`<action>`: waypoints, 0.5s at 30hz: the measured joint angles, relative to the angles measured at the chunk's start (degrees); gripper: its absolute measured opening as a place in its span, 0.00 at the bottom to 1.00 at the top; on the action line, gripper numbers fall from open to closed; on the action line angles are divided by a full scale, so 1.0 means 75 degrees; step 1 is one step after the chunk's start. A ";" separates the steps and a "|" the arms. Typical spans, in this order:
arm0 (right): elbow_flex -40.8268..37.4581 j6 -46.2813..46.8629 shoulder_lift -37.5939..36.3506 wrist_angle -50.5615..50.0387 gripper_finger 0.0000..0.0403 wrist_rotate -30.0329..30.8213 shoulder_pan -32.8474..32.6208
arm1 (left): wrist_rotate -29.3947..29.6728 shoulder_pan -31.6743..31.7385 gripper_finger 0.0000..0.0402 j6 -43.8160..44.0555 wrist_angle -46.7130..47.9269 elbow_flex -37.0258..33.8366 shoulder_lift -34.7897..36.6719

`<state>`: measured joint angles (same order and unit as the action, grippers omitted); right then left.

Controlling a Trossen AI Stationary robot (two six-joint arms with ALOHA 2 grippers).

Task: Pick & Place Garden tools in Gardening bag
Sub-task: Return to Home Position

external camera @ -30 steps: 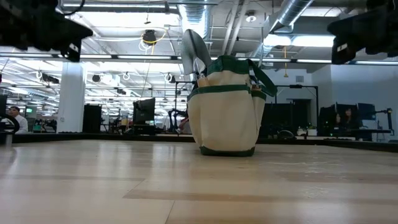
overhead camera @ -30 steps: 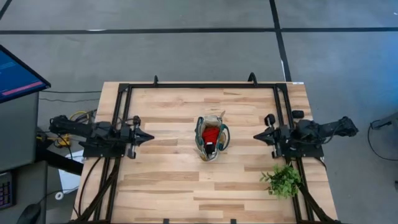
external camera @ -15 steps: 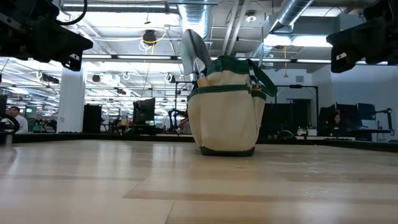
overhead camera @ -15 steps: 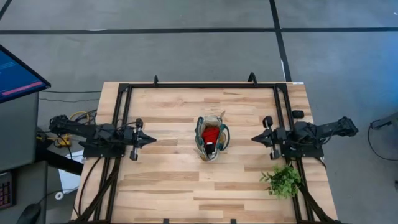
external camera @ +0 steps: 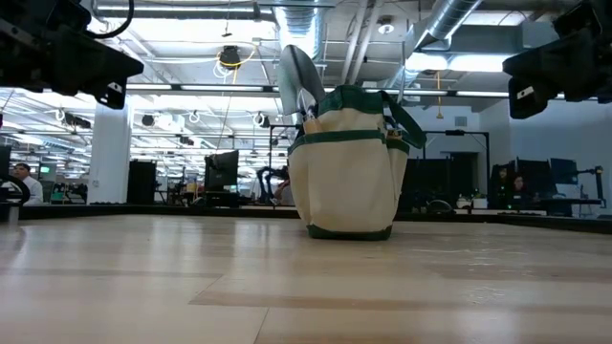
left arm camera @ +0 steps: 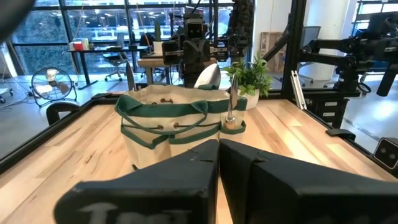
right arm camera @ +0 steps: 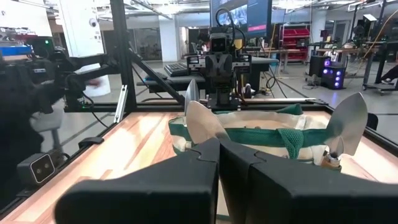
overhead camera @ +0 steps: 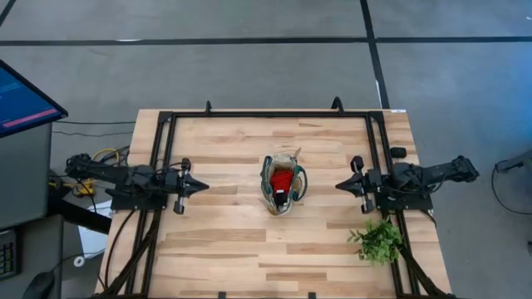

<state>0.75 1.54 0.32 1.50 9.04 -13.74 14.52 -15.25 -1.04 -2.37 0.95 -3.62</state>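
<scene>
Left claw [overhead camera: 202, 187], right claw [overhead camera: 339, 185]: closed, empty, clear of the gardening bag [overhead camera: 283, 184].
Top-heavy risk: the trowel [external camera: 298, 78] overtops the rim; a jolted surface [overhead camera: 233, 241] could tip it.

The gardening bag [overhead camera: 283, 184] stands upright at the middle of the table [overhead camera: 233, 249], between the 2 arms. The left gripper [overhead camera: 199, 186] hangs above the boards off the bag's left side and the right gripper [overhead camera: 342, 184] off its right. Both point at the bag and are well apart from it. A small item [overhead camera: 283, 178] lies in the bag's open top, and a tool blade [external camera: 298, 81] sticks up past its rim. The potted plant stands on the table near the right edge, just beside the right arm, toward the high view's lower edge and apart from the bag. A monitor [overhead camera: 25, 104] stands off the table's left side.
</scene>
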 joint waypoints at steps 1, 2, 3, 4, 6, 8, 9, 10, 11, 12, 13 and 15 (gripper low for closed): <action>0.0000 0.0000 0.0000 -0.0003 0.00 0.0000 0.0000 | 0.0000 0.0000 0.00 0.0000 -0.0013 0.0000 0.0000; 0.0000 0.0000 0.0000 -0.0003 0.00 0.0000 0.0000 | 0.0000 0.0000 0.00 0.0000 -0.0020 0.0000 0.0000; 0.0000 0.0000 0.0000 -0.0006 0.00 0.0000 0.0000 | 0.0000 0.0000 0.00 0.0000 -0.0022 0.0000 0.0000; 0.0000 0.0000 0.0000 -0.0006 0.00 0.0000 0.0000 | 0.0000 0.0000 0.00 0.0000 -0.0023 0.0000 0.0000; 0.0003 0.0000 0.0000 -0.0012 0.00 0.0000 0.0000 | 0.0000 0.0000 0.00 0.0000 -0.0032 0.0000 0.0000; 0.0003 0.0000 0.0000 -0.0015 0.00 0.0000 0.0000 | 0.0000 0.0000 0.00 0.0000 -0.0047 0.0000 0.0000; 0.0003 0.0000 0.0000 -0.0015 0.00 -0.0003 0.0000 | 0.0000 0.0000 0.00 0.0000 -0.0054 0.0000 0.0000; 0.0003 0.0000 0.0000 -0.0017 0.00 -0.0002 0.0000 | 0.0000 0.0000 0.00 0.0000 -0.0055 0.0000 0.0000; 0.0003 0.0000 0.0000 -0.0017 0.00 -0.0001 0.0000 | 0.0000 0.0000 0.00 0.0000 -0.0058 0.0000 0.0000; 0.0003 0.0000 0.0000 -0.0017 0.00 -0.0002 0.0000 | 0.0000 0.0000 0.00 0.0000 -0.0064 0.0000 0.0000; 0.0003 0.0000 0.0000 -0.0019 0.00 -0.0003 0.0000 | 0.0000 0.0000 0.00 0.0000 -0.0076 0.0000 0.0000; 0.0003 0.0000 0.0001 -0.0020 0.00 -0.0003 0.0000 | 0.0000 0.0000 0.00 0.0000 -0.0092 0.0000 0.0000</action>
<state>0.78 1.54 0.32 1.34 9.02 -13.74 14.52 -15.25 -1.04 -3.06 0.95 -3.62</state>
